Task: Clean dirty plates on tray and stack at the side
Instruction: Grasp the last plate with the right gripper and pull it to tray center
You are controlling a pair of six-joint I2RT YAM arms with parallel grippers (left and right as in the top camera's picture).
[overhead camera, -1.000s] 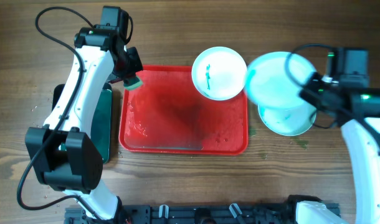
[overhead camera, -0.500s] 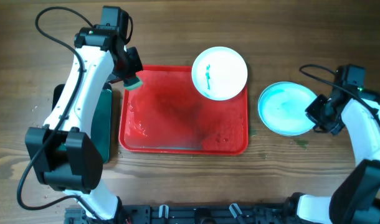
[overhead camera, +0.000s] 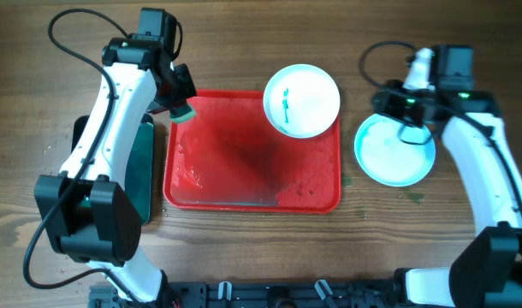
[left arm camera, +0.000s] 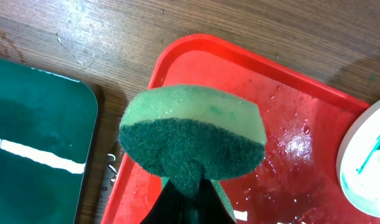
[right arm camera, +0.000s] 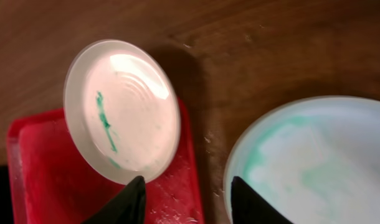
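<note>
The red tray (overhead camera: 244, 171) lies at the table's middle, wet. A white plate (overhead camera: 302, 100) with a teal smear sits on its far right corner; it also shows in the right wrist view (right arm camera: 123, 109). A pale mint-green plate (overhead camera: 389, 158) lies on the wood right of the tray, on top of another. My left gripper (overhead camera: 180, 107) is shut on a green sponge (left arm camera: 193, 134) above the tray's far left corner (left arm camera: 196, 46). My right gripper (overhead camera: 406, 107) is open and empty, above the gap between the white plate and the mint plate (right arm camera: 314, 162).
A black tray with a green inside (overhead camera: 143, 167) lies left of the red tray, under my left arm; it also shows in the left wrist view (left arm camera: 34, 137). Small green crumbs dot the wood near the mint plates.
My right gripper let go of the mint plate on the stack and moved up and left toward the white plate. The left arm has not moved.
</note>
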